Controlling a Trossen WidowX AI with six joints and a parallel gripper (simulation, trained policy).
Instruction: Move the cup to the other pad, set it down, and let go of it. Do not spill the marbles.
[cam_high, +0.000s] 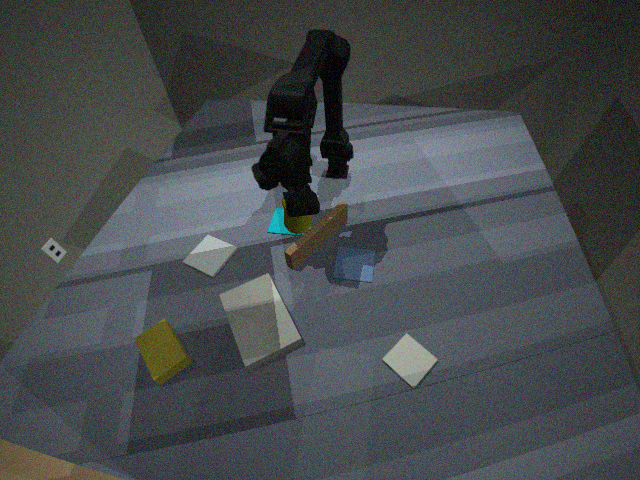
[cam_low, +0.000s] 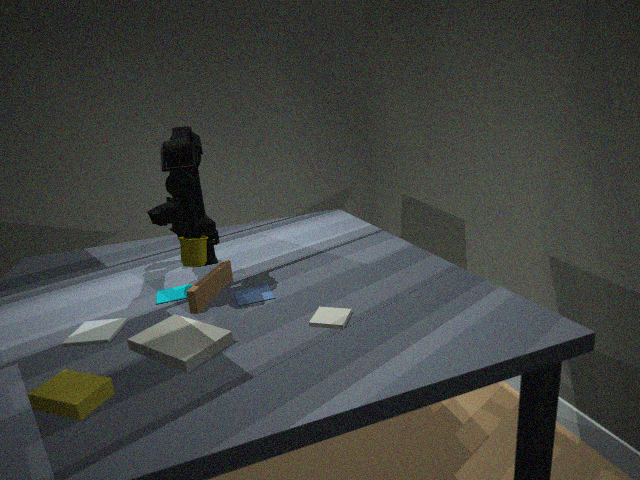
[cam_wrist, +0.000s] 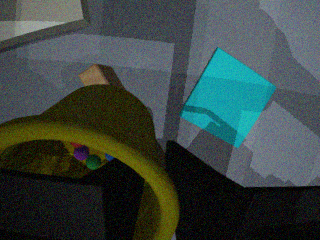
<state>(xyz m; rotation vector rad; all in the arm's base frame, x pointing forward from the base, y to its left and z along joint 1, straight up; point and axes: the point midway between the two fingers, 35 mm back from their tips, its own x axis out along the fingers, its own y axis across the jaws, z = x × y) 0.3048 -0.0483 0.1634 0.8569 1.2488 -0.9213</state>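
The yellow cup (cam_high: 297, 224) (cam_low: 193, 252) (cam_wrist: 102, 107) is off the table and looks upright in the exterior view. My gripper (cam_high: 301, 205) (cam_low: 194, 235) (cam_wrist: 157, 147) is shut on its wall, one finger inside the rim. Several marbles (cam_wrist: 87, 156) lie inside the cup in the wrist view. The cyan pad (cam_high: 276, 224) (cam_low: 171, 295) (cam_wrist: 232, 90) lies below the cup's level, partly hidden behind it in the top view. The blue pad (cam_high: 351, 262) (cam_low: 253, 296) lies on the other side of the wooden bar, with nothing on it.
The wooden bar (cam_high: 317, 235) (cam_low: 209, 289) (cam_wrist: 94, 75) stands between the pads, close to the cup in the top view. A large pale slab (cam_high: 258, 320) (cam_low: 178, 341), two smaller pale tiles (cam_high: 210, 254) (cam_high: 409, 360) and a yellow block (cam_high: 161, 351) (cam_low: 72, 392) lie farther from the arm.
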